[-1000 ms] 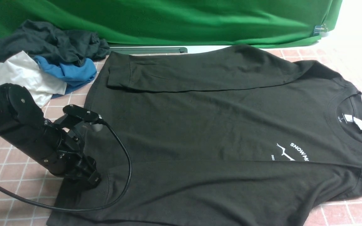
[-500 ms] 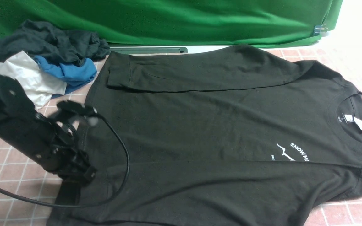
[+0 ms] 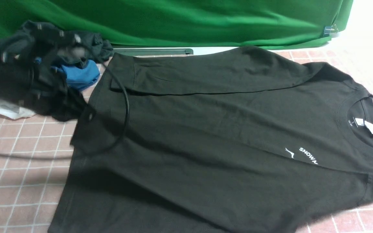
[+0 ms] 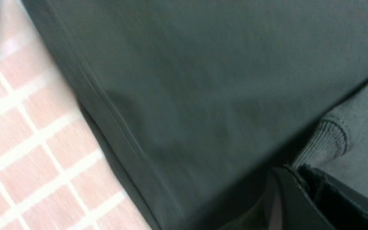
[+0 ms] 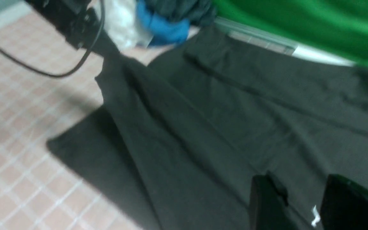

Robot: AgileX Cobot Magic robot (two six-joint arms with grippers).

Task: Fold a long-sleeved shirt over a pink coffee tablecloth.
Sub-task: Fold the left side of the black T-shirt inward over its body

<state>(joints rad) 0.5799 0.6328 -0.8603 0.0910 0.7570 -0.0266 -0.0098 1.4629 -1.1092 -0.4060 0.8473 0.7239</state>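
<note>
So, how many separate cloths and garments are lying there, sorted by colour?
Black: 2, the long-sleeved shirt and a crumpled black garment in the heap.
Blue: 1, blue garment.
White: 1, white garment.
Green: 1, backdrop cloth.
Pink: 1, checked tablecloth.
Total: 6.

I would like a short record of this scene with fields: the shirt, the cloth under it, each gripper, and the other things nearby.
shirt: long-sleeved shirt, black, spread chest up, far sleeve folded across the body
cloth: pink coffee tablecloth, white grid lines, under the shirt
left gripper: shut on the shirt's near sleeve end, which is lifted off the cloth
right gripper: at the collar end, jaws apart above the chest print; it holds nothing
other: heap of garments at the far left; green backdrop behind
</note>
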